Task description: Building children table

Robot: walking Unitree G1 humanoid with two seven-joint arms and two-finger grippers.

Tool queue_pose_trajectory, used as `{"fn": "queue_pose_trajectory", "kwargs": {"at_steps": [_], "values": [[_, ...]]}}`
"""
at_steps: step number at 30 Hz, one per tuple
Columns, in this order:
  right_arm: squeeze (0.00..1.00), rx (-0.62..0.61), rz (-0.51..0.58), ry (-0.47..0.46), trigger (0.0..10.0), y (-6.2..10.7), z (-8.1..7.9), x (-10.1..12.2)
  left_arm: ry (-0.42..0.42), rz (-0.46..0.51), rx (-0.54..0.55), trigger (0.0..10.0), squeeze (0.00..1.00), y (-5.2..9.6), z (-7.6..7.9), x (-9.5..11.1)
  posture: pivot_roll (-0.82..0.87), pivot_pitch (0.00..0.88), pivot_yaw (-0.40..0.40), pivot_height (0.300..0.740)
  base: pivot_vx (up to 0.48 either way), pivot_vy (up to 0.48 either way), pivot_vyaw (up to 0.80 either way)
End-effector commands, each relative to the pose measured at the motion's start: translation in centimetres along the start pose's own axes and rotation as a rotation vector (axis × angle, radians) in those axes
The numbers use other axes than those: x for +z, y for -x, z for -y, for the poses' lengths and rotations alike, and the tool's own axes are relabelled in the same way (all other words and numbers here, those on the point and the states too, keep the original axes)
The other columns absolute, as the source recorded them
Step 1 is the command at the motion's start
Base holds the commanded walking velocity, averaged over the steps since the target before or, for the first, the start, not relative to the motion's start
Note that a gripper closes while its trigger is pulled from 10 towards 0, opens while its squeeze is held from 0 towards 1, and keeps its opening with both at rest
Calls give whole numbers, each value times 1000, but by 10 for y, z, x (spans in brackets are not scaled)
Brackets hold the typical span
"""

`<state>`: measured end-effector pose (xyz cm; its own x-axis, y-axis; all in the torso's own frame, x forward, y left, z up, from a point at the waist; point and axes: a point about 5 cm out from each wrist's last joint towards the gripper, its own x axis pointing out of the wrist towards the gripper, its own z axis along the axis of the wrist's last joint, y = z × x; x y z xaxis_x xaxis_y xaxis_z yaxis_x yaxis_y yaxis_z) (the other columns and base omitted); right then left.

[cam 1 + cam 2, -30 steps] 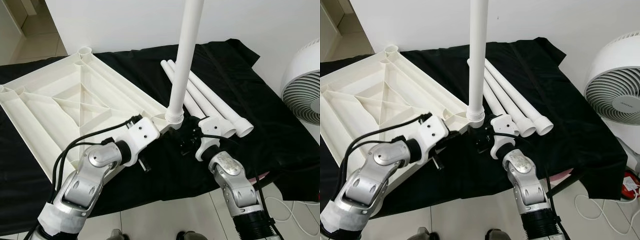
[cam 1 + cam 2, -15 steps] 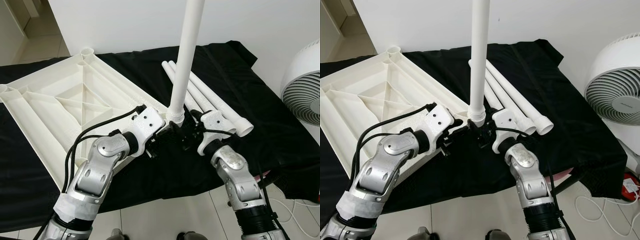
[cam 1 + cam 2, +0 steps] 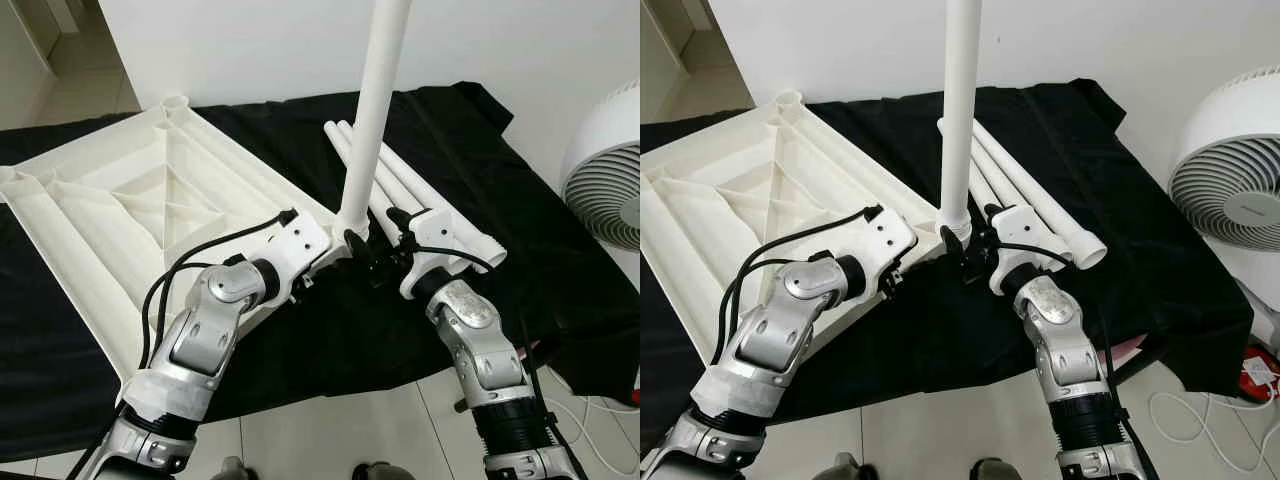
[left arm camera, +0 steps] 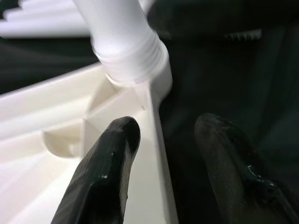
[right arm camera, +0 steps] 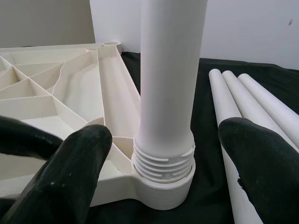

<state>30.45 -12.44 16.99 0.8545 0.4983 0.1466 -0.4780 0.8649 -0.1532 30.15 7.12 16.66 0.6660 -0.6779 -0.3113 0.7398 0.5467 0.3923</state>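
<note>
A white plastic children's tabletop (image 3: pixel 120 215) lies upside down on a desk (image 3: pixel 560 290) covered in black cloth, its ribbed underside facing up. At the tabletop's right-hand corner, one white table leg (image 3: pixel 372 110) stands upright, its threaded end seated in the corner socket (image 5: pixel 163 184).

The left tool (image 4: pixel 161 154) sits at that same corner, just below the socket. Its two black fingers (image 4: pixel 105 168) are spread apart, one over the inner ribbed side of the tabletop edge and the other over the black cloth outside it, so the rim runs between them. They do not clamp anything.

The right tool (image 5: pixel 166 154) faces the upright leg from the robot's side. Its fingers (image 5: pixel 70 168) are spread wide, one on each side of the leg's threaded base, with a clear gap between each finger and the leg. It holds nothing.

Just beyond the right tool, three more white legs (image 3: pixel 440 215) lie side by side on the cloth, touching one another, their threaded ends pointing toward the robot. Farther out past the right tool, off the desk's edge, stands a white fan (image 3: pixel 1230 170) with a round grille.
</note>
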Motion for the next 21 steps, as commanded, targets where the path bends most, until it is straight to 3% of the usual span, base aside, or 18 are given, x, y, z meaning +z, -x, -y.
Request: {"fn": "queue_pose_trajectory", "kwargs": {"at_steps": [1, 12, 18, 21], "values": [[0, -10, 8, 2, 10000, 2, 3, 1, -7, -69, 198, 10000, 0, -2, -5, -11, -98, 76, 36, 740, 0, 0, 0], [0, -34, 11, 12, 10000, 4, 7, 2, -29, -191, 165, 10000, 0, -9, -1, -31, -112, 77, 47, 740, 0, 0, 0], [0, -38, 10, 12, 10000, 4, 8, 2, -22, -205, 162, 10000, 0, -8, -3, -35, -113, 76, 48, 740, 0, 0, 0], [0, -37, 8, 15, 10000, 4, 8, 1, -64, -202, 131, 10000, 0, -7, 0, -37, -115, 71, 51, 740, 0, 0, 0]]}}
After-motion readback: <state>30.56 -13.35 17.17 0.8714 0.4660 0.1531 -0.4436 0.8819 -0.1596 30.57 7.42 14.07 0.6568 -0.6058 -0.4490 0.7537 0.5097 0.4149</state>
